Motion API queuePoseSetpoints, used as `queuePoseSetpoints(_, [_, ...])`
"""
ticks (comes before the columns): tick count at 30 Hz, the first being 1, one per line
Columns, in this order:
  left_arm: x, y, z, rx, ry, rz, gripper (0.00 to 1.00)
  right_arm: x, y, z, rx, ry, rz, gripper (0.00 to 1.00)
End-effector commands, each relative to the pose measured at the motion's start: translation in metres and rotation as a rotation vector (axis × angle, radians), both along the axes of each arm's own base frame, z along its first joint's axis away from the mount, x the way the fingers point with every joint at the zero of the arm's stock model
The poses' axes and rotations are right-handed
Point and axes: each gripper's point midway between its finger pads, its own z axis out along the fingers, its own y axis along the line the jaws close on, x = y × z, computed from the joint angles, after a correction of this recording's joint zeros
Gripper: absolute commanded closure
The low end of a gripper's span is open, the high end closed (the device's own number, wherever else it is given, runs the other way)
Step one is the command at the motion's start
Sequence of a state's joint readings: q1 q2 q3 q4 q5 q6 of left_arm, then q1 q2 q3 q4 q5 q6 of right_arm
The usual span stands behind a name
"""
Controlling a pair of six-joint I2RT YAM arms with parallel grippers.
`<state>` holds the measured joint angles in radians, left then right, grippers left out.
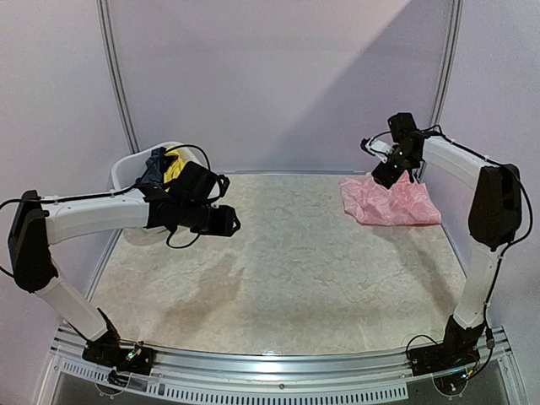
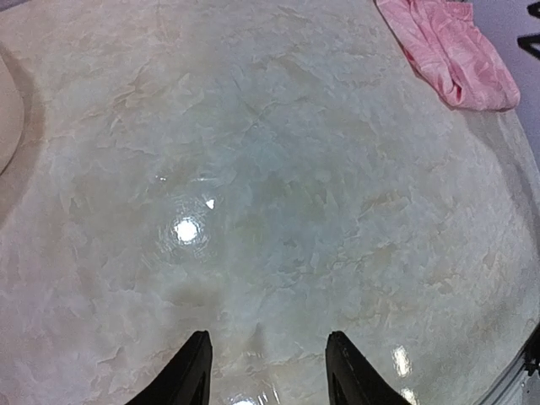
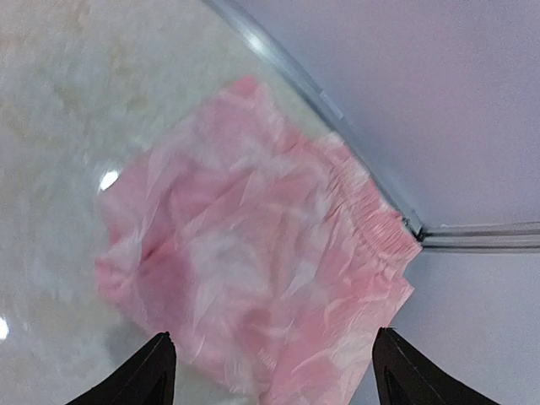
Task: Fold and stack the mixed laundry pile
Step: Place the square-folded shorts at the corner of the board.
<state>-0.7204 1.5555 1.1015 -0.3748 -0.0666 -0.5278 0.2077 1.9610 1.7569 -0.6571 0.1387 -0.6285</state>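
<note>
1. Your marbled table (image 1: 295, 287) fills the middle of the frame.
2. The pink ruffled piece (image 1: 392, 202) lies at upper right, by the table's far corner.
3. The white tub (image 1: 125, 169), upper left, holds the navy piece (image 1: 154, 166) and the yellow piece (image 1: 174, 164).
4. Your right gripper (image 3: 274, 333) hangs over the pink piece, fingers spread, empty.
5. Your left gripper (image 2: 267, 337) is spread over the table, grasping nothing.

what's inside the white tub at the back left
A navy garment and a yellow piece stick up out of the tub. The left arm covers the tub's front, so anything lying deeper or underneath them cannot be seen.
</note>
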Motion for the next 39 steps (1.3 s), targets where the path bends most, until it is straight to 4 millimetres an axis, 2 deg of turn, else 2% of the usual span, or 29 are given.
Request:
queuePoseSetpoints(1, [-0.004,-0.005,0.007,-0.024,-0.022,-0.015,0.53,-0.053,-0.036,-0.082,-0.244,0.227,0.286,0.2])
queuePoseSetpoints(5, [-0.004,-0.004,0.01,-0.018,-0.03,-0.02,0.53,-0.06,-0.064,-0.089,-0.297,0.259,0.352,0.24])
queuePoseSetpoints(11, [-0.005,-0.003,0.009,-0.012,-0.023,-0.018,0.53,-0.041,-0.094,-0.104,-0.425,0.233,0.365,0.27])
queuePoseSetpoints(15, [-0.007,-0.002,0.008,-0.01,-0.016,-0.012,0.53,-0.033,-0.095,-0.12,-0.447,0.251,0.397,0.28])
queuePoseSetpoints(18, [-0.008,-0.001,0.012,-0.007,-0.018,-0.011,0.53,-0.036,-0.09,-0.131,-0.426,0.278,0.435,0.28])
queuePoseSetpoints(22, [-0.008,0.003,0.014,0.008,-0.026,-0.005,0.53,-0.044,-0.083,-0.131,-0.394,0.282,0.472,0.27])
queuePoseSetpoints(25, [-0.007,0.002,0.012,0.012,-0.022,-0.009,0.53,-0.045,-0.087,-0.138,-0.435,0.283,0.485,0.25])
queuePoseSetpoints(27, [-0.007,-0.001,0.011,0.009,-0.013,-0.014,0.53,-0.034,-0.094,-0.14,-0.476,0.268,0.46,0.25])
queuePoseSetpoints(31, [-0.006,-0.005,0.01,0.0,-0.004,-0.018,0.53,-0.015,-0.102,-0.158,-0.499,0.275,0.402,0.28])
queuePoseSetpoints(35, [-0.007,-0.003,0.014,0.004,-0.011,-0.017,0.53,-0.006,-0.105,-0.175,-0.515,0.267,0.391,0.3])
queuePoseSetpoints(39, [-0.007,0.0,0.013,0.018,-0.014,-0.014,0.53,0.003,-0.109,-0.179,-0.54,0.252,0.376,0.32])
